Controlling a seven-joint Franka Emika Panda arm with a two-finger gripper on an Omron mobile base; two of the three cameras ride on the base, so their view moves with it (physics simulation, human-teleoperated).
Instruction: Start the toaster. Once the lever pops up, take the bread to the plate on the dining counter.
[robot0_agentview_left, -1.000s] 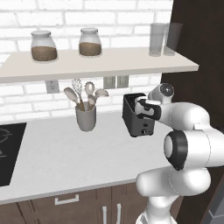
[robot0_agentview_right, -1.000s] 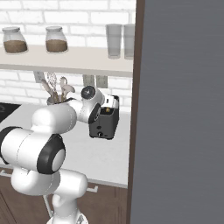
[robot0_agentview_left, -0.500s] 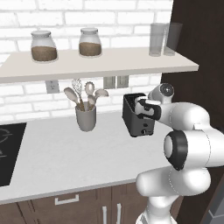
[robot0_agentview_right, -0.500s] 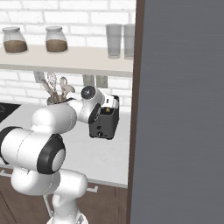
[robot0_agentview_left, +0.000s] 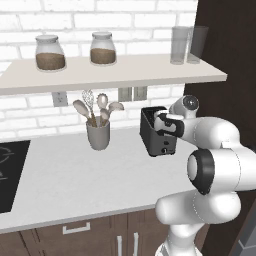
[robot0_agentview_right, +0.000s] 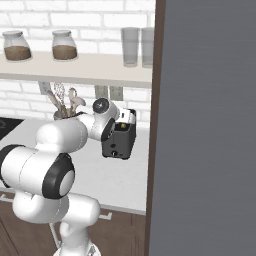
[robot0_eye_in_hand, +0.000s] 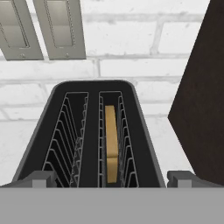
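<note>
The dark grey toaster (robot0_agentview_left: 158, 139) (robot0_agentview_right: 119, 144) stands on the light counter by the brick wall, beside a dark tall panel. In the hand view I look down into the toaster (robot0_eye_in_hand: 92, 93): the tan bread (robot0_eye_in_hand: 111, 144) sits deep in its right slot, and the left slot holds nothing. My gripper (robot0_eye_in_hand: 111, 179) (robot0_agentview_left: 163, 122) (robot0_agentview_right: 126, 119) hovers just above the toaster's near end. It is open, with one fingertip on each side of the body, gripping nothing. The plate and the dining counter are out of view.
A grey utensil cup (robot0_agentview_left: 98, 134) stands left of the toaster, and a black cooktop (robot0_agentview_left: 9, 172) lies at the far left. A shelf (robot0_agentview_left: 115, 70) with jars and glasses hangs above. The dark panel (robot0_agentview_right: 210, 125) walls off the right side.
</note>
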